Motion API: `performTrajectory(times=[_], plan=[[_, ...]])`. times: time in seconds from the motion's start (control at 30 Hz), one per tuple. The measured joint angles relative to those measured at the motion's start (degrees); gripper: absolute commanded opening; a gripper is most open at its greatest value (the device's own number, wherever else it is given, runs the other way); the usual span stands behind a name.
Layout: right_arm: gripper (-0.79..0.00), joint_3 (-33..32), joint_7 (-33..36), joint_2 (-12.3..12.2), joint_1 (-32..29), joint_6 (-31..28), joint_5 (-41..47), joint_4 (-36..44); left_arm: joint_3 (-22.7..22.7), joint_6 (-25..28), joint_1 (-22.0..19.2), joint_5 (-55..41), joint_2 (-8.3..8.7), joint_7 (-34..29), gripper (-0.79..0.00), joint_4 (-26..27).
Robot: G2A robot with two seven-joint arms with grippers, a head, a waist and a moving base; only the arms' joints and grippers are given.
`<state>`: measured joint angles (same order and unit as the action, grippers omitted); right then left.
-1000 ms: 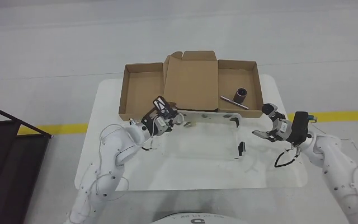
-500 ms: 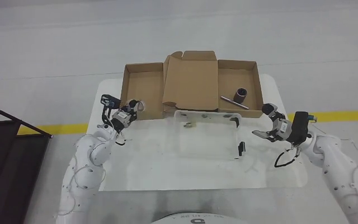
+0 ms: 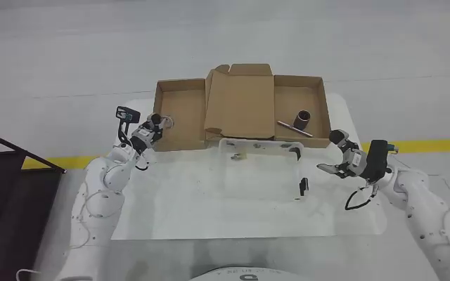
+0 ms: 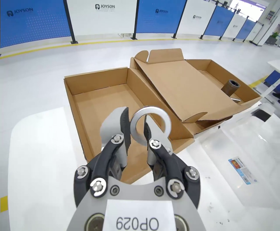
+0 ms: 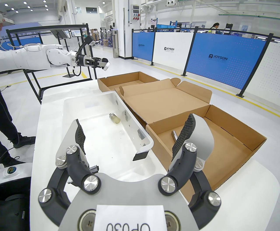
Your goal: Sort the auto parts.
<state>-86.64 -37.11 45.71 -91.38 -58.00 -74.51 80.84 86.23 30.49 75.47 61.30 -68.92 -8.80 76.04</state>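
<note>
- White table [image 3: 176,204] on grey floor.
- Left gripper [image 4: 135,122] opening to release metal ring [image 4: 153,110], at cardboard box's [image 3: 179,112] left compartment edge.
- Right gripper [image 5: 134,119] spread wide, near the box's right end.

I log printed tags [image 4: 136,222] on the left gripper [image 4: 135,124] and right gripper [image 5: 133,122] bases, logo panels [image 4: 153,13] behind, and a sticker [image 4: 242,171] on the clear bin [image 4: 236,140].

Black ribbed pads [image 4: 125,124] on my left gripper [image 4: 134,114], a plain silver ring [image 4: 153,110], a plain brown box [image 4: 98,102], a white table [image 4: 39,142].
</note>
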Motion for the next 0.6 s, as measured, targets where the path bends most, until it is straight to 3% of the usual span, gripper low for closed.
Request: performTrajectory(times=[0.3,0.5,0.6], plan=[[0.0,0.0,0.0,0.0,0.0,0.0,0.0,0.0,0.18,1.64,1.27,-0.79,0.39,1.22,0.0,2.7],[0.0,0.0,0.0,0.0,0.0,0.0,0.0,0.0,0.77,3.15,6.15,-0.14,0.75,4.15,0.0,10.21],[0.0,0.0,0.0,0.0,0.0,0.0,0.0,0.0,0.73,6.52,9.48,0.26,0.99,6.55,0.0,15.12]])
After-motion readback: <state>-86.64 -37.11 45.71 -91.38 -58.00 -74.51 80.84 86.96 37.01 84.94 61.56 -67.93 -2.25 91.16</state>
